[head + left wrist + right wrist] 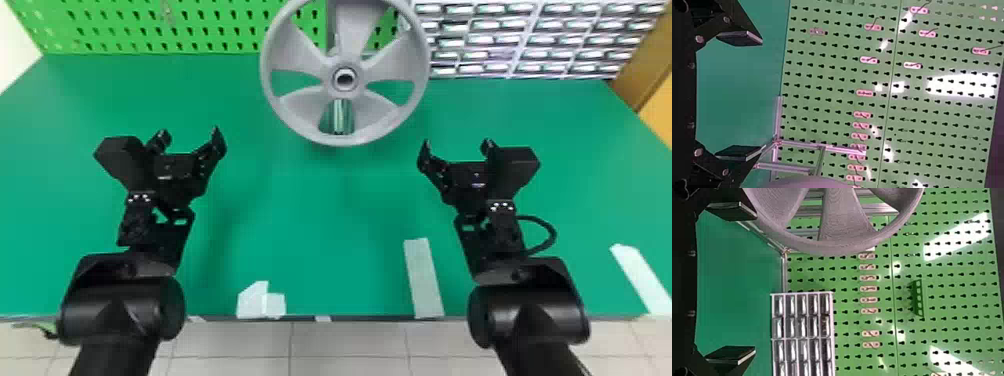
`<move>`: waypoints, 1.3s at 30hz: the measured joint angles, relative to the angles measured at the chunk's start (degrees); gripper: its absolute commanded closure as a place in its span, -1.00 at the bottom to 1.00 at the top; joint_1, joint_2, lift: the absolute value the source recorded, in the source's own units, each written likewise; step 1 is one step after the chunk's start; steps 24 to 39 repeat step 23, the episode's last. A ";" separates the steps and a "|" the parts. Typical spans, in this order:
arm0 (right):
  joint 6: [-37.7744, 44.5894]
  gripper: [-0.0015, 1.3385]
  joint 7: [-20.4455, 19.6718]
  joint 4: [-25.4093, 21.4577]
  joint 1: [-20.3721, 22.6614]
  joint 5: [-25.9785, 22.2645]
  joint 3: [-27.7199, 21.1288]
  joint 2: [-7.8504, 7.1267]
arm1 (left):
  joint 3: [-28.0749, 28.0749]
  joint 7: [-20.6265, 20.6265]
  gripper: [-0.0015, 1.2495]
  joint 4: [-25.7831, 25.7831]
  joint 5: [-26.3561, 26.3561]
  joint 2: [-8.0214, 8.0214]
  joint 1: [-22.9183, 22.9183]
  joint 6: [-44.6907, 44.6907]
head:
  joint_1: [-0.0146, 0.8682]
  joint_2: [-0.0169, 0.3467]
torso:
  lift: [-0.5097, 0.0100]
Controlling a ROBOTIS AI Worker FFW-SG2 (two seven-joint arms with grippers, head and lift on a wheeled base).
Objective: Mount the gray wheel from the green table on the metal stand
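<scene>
Gray plastic spoked wheel [295,102] upright at far middle of green table [300,210], up on silver metal stand [340,120], raised off the tabletop. Left black two-finger gripper [190,134] over the table, left of and nearer than wheel, fingers spread, nothing between. Right black two-finger gripper [456,145] over the table, right of and nearer than wheel, also spread and empty. Both apart from wheel. Green perforated board [125,30] behind; white compartment rack [515,40] far right.
</scene>
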 measured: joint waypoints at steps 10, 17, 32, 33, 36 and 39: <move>0.00 -0.84 0.00 0.00 0.01 0.00 -0.09 0.00 | -0.10 0.01 -0.53 0.00 -0.02 0.00 -0.06 0.03 | 1.00 -0.62 | 0.60; -0.07 -0.84 0.00 0.00 0.01 -0.08 -0.27 0.00 | -0.05 0.02 -0.53 0.01 -0.02 0.00 -0.07 0.09 | 1.00 -0.62 | 0.60; -0.18 -0.84 0.00 0.00 -0.01 -0.09 -0.28 0.00 | -0.05 0.02 -0.53 0.01 0.01 0.00 -0.09 0.09 | 1.00 -0.62 | 0.60; -0.18 -0.84 0.00 0.00 -0.01 -0.09 -0.28 0.00 | -0.05 0.02 -0.53 0.01 0.01 0.00 -0.09 0.09 | 1.00 -0.62 | 0.60; -0.18 -0.84 0.00 0.00 -0.01 -0.09 -0.28 0.00 | -0.05 0.02 -0.53 0.01 0.01 0.00 -0.09 0.09 | 1.00 -0.62 | 0.60; -0.18 -0.84 0.00 0.00 -0.01 -0.09 -0.28 0.00 | -0.05 0.02 -0.53 0.01 0.01 0.00 -0.09 0.09 | 1.00 -0.62 | 0.60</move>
